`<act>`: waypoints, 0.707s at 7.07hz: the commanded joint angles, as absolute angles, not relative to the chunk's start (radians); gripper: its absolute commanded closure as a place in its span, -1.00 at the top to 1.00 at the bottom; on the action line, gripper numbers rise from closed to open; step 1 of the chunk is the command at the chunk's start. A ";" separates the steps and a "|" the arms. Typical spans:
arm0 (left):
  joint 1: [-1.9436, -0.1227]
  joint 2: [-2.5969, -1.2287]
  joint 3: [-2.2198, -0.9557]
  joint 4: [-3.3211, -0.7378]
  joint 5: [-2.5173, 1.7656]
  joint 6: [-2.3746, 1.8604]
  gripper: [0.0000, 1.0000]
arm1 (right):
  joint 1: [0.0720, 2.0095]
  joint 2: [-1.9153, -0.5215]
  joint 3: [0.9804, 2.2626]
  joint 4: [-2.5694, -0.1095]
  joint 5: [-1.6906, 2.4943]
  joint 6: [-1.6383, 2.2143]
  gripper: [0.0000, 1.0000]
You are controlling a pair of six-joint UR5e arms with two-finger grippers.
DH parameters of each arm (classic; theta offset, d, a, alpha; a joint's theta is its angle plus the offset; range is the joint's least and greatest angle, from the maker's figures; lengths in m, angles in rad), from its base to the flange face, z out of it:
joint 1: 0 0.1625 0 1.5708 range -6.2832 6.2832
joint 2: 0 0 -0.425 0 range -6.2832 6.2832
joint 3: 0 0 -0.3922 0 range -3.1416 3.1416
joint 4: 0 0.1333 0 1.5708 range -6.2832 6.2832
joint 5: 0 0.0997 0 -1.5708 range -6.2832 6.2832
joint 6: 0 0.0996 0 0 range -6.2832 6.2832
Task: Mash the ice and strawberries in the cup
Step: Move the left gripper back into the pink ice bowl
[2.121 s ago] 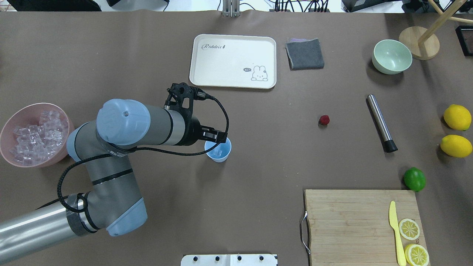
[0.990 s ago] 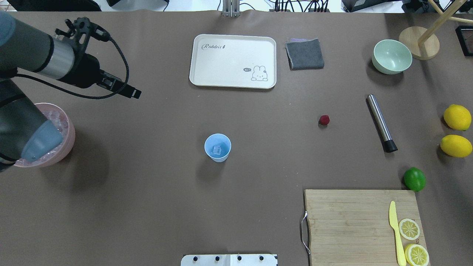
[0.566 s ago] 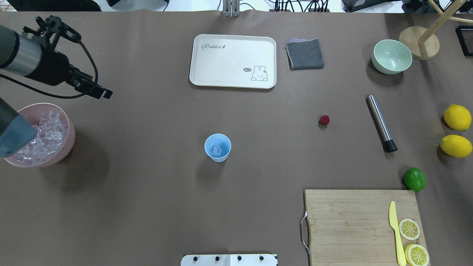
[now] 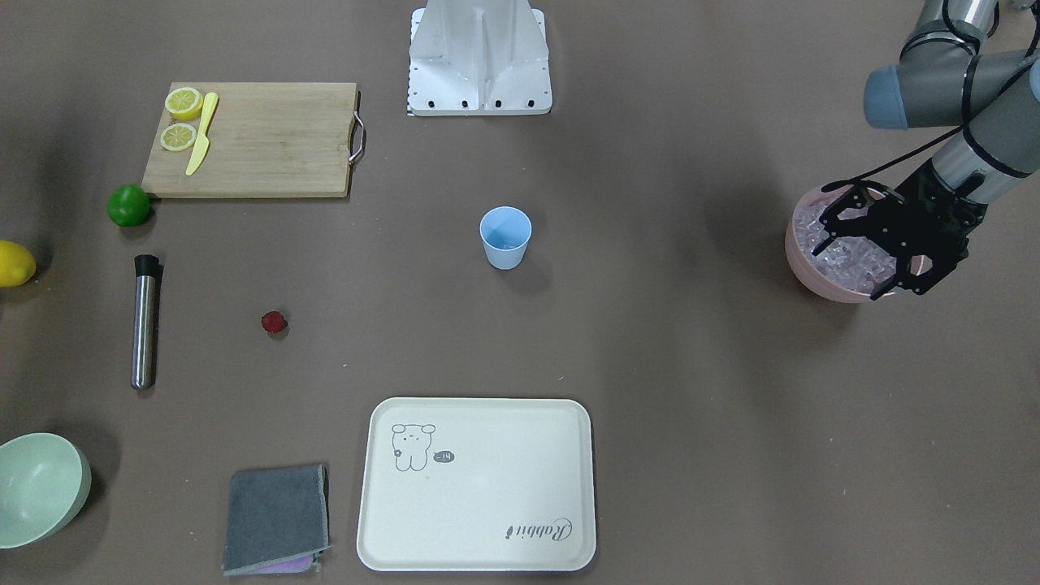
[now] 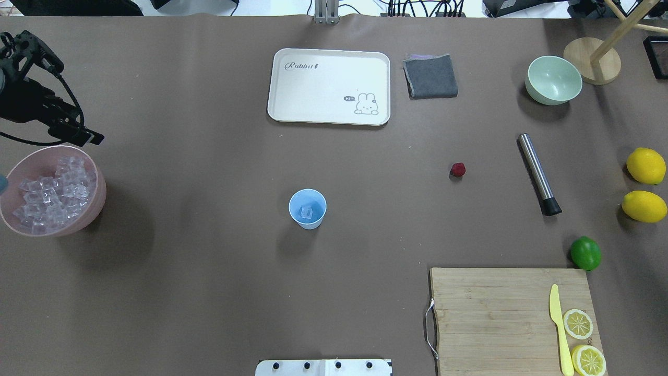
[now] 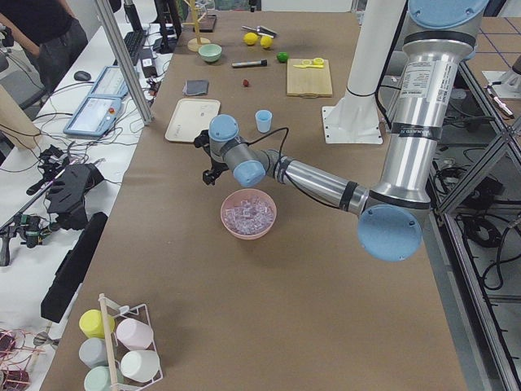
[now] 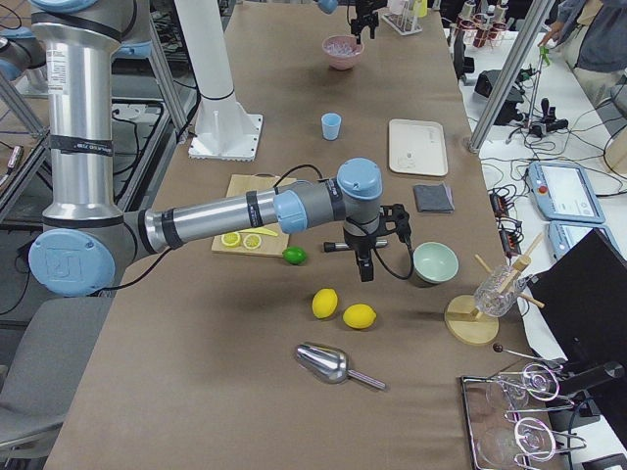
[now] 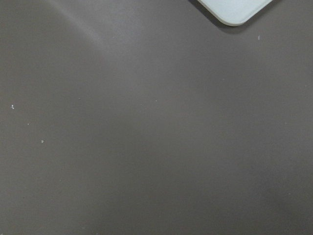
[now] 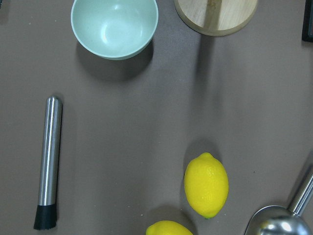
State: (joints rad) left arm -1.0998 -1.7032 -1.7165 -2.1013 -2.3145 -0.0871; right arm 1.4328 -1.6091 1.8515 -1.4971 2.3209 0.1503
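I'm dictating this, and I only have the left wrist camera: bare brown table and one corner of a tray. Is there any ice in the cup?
Observer: Yes, one ice cube lies at the bottom of the blue cup.
Operator: Is the strawberry in there too?
Observer: No, the strawberry lies on the table, apart from the cup, between it and the metal muddler.
Operator: Where is the gripper on this arm?
Observer: The left gripper is open, with nothing in it, by the pink bowl of ice cubes.
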 commanded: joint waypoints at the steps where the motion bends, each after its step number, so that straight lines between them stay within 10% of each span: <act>1: -1.112 -1.655 -1.710 -2.102 -2.315 -0.014 0.91 | 1.434 -1.609 1.853 -1.497 2.321 0.152 1.00; 5: -1.106 -1.635 -1.666 -2.108 -2.306 0.101 0.90 | 1.433 -1.606 1.852 -1.497 2.316 0.150 1.00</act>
State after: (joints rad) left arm -1.1090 -1.6354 -1.6812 -2.1070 -2.3060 0.0627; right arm 1.4334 -1.6074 1.8528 -1.4972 2.3181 0.1516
